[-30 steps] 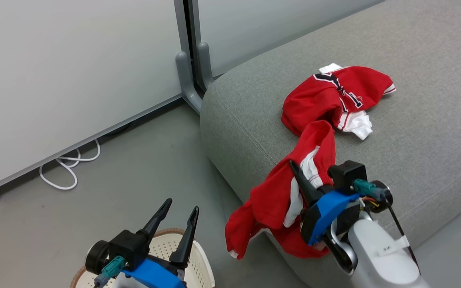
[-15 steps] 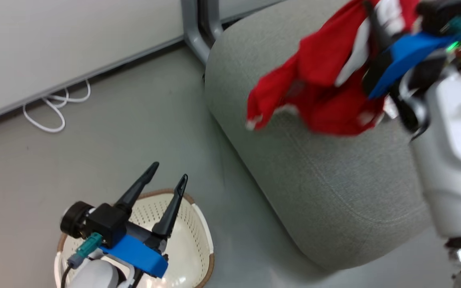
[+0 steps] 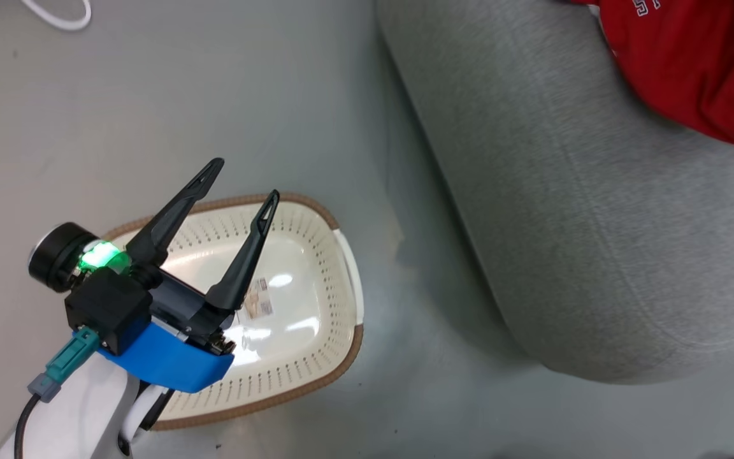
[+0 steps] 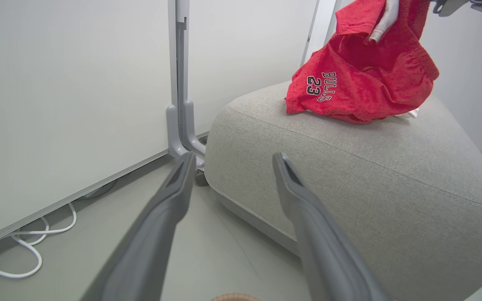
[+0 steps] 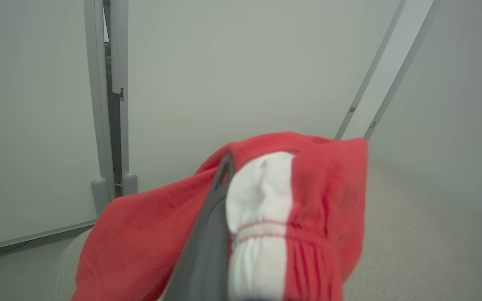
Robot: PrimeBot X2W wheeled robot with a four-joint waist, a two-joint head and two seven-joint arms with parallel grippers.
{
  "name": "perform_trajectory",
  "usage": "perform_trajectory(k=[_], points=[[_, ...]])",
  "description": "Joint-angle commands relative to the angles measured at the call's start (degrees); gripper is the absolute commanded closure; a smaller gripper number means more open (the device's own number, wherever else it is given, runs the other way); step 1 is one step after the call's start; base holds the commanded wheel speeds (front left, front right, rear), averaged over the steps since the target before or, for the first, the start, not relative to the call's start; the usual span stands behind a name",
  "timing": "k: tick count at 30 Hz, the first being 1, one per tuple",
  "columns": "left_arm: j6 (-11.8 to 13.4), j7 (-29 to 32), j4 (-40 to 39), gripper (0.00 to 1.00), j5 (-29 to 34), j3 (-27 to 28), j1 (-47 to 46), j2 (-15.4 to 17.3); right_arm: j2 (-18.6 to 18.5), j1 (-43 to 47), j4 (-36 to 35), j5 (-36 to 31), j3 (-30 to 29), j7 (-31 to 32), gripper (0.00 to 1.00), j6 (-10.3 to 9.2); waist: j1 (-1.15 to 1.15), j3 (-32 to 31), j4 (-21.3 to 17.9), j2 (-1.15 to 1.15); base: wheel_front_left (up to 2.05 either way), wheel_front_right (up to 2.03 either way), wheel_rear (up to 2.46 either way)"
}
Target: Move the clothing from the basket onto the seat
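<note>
Grey floor [image 3: 316, 83] holds the empty basket [image 3: 306, 201] at the near left, the left gripper [image 3: 245, 178] spread wide above it. Farther right, the right gripper [image 5: 234, 171] clenches the red clothing [image 4: 362, 83] over the seat [image 3: 564, 223]. This looks like the placing step; lowering and letting go should follow.

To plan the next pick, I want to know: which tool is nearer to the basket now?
Left. The left tool hovers open over the basket. The right tool is shut on a red garment up over the seat, away from the basket.

left gripper [image 3: 244, 178]: fingers spread wide, angled up-right | right gripper [image 5: 233, 167]: clamped on clothing [image 5: 140, 234]
</note>
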Motion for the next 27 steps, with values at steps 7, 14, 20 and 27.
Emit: perform_trajectory(k=[7,14,20,27], points=[[-0.08,-0.27,-3.77,0.00,0.05,-1.02,-3.67,1.80,4.00,7.31,0.15,-4.02,-10.03,-2.73,1.00,0.01,-0.01,9.45,5.14,0.00,0.00,0.00,0.00],[-0.09,-0.28,-3.54,0.00,-0.08,-0.33,-2.99,2.19,6.43,9.52,3.95,-5.74,-13.17,-5.97,1.00,0.01,-0.01,9.42,5.10,0.00,0.00,0.00,0.00],[-0.08,-0.27,-2.53,0.00,-0.21,-0.12,-2.37,1.39,6.81,9.61,5.97,-7.07,-12.67,-7.55,0.53,0.01,-0.01,7.28,4.84,0.00,0.00,0.00,0.00],[-0.08,-0.27,-0.57,0.00,-1.21,-0.83,-1.35,-0.88,6.18,11.55,7.69,-7.30,-9.65,-8.03,0.00,0.01,-0.01,2.70,4.91,0.00,0.00,0.00,0.00]])
